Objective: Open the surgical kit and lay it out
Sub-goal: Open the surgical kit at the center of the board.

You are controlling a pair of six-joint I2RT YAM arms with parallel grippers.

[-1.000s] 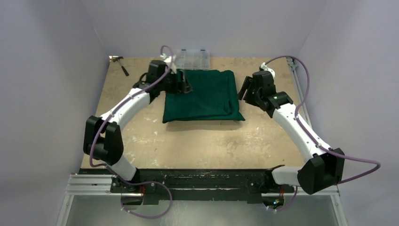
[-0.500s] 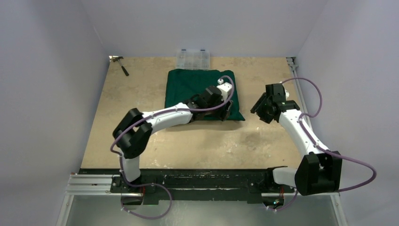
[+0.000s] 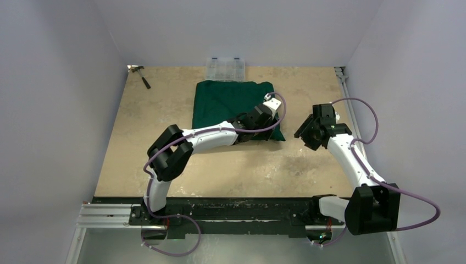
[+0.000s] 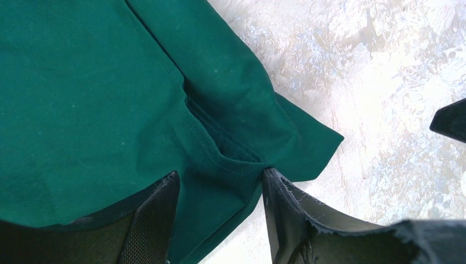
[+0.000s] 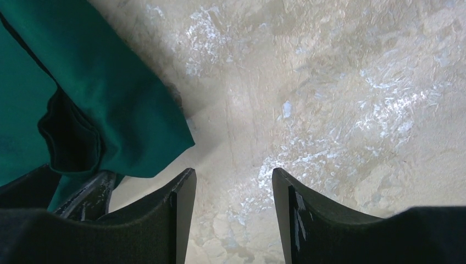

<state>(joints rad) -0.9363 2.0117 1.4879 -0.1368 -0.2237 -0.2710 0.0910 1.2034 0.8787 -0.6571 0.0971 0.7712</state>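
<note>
Two grippers are stationed at the near right corner of the dark green cloth wrap [image 3: 231,102], which lies folded shut as a flat bundle on the far half of the table [image 3: 247,165]. None of its contents are visible.

The left arm reaches across the near edge of the bundle. The left gripper [image 4: 220,176] stands with its jaws partly apart, one finger on each side of a stitched fold at the corner. In the left wrist view the cloth lies slack between the fingers [image 4: 156,217] and is not pinched. The tip of one finger meets the edge of the fold.

The right gripper [image 5: 233,173] hangs over bare tabletop just beside the same corner. Its jaws are partly apart and hold nothing. In the right wrist view the corner of the wrap lies to the left of the fingers, outside the gap.

A clear plastic compartment box [image 3: 225,69] sits just beyond the far edge of the wrap. A small hammer [image 3: 140,74] lies at the far left corner of the table.
</note>
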